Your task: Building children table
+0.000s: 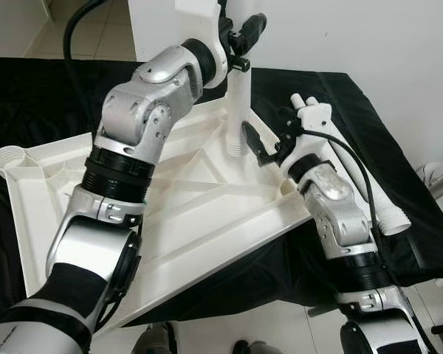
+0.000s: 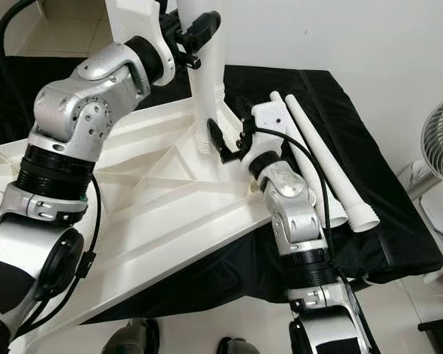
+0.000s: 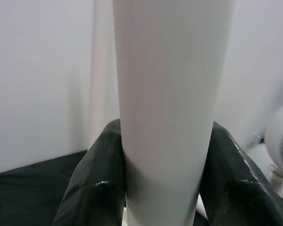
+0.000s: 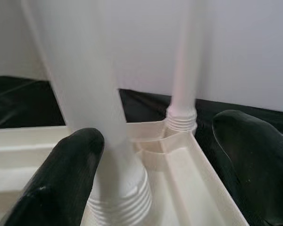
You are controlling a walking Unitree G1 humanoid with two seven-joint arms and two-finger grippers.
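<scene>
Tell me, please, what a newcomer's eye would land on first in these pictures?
First, the white table leg held upright over the upturned white tabletop, which lies on a black cloth. The left gripper clamps that leg high up, while the right gripper sits open by its threaded base. Two spare legs lie on the cloth to the robot's right.

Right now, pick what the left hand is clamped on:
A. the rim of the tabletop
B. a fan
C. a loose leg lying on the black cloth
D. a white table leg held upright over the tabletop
D: the left hand grips the upright white leg over the overturned tabletop.
</scene>
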